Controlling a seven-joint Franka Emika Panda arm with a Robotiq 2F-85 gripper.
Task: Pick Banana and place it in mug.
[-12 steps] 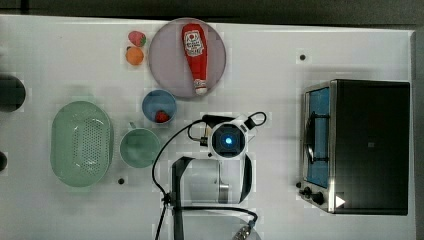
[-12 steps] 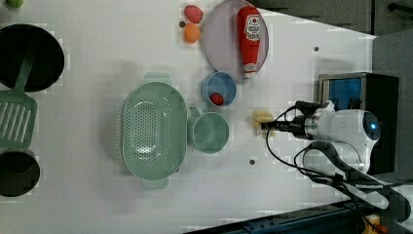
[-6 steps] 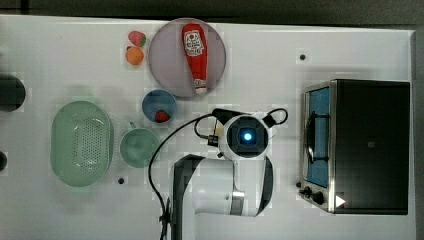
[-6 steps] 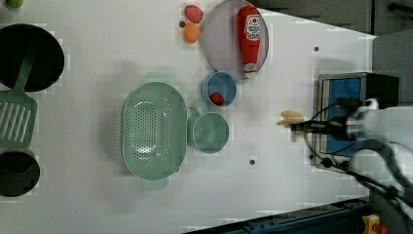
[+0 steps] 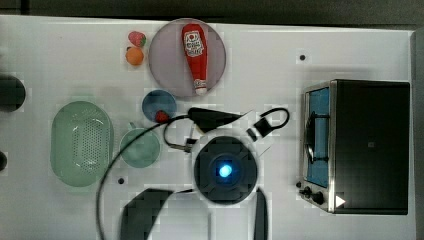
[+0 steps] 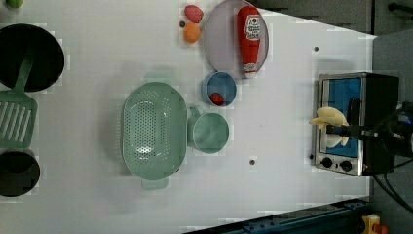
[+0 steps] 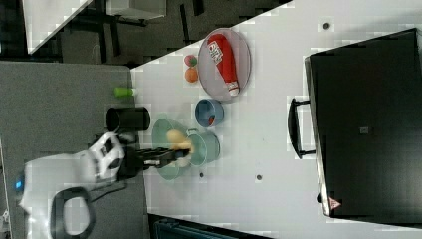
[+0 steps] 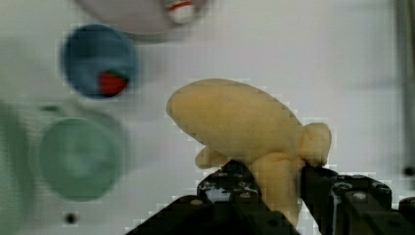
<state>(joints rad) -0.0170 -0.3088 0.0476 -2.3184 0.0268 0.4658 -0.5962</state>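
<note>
Top view: arm's wrist sits mid-table, w/ the mug (image 5: 140, 148) off toward the top view's left, just past the cable loop. So the carry has to go toward the top view's left. One mug, one blue bowl (image 5: 158, 104) w/ a red berry in it, one green colander (image 5: 81, 143), one plate (image 5: 170, 55) w/ one ketchup bottle (image 5: 195, 55), one toaster oven (image 5: 357, 145).

Left view: the gripper (image 6: 333, 129) is clamped on the banana (image 6: 329, 118), up in front of the oven. Mug is well apart, toward the left view's left, empty as far as I can see. Two small fruits by the plate: one strawberry (image 6: 193, 13), one orange (image 6: 191, 32).

Right view: banana (image 7: 177, 138) hangs at the claw tip, lining up over the colander/mug area, but that looks like camera angle, not contact.

Wrist view: fingers (image 8: 318, 188) pinch the banana (image 8: 240, 125) near one end; its long axis sticks out sideways from the claw, curved bulk clear of the jaws. Mug (image 8: 78, 159) lies off beyond the banana's free end, mouth up, nothing in it. Judgement: the banana looks about as long as the mug's mouth is wide, so it likely needs to go in end-first or lie across the rim.
</note>
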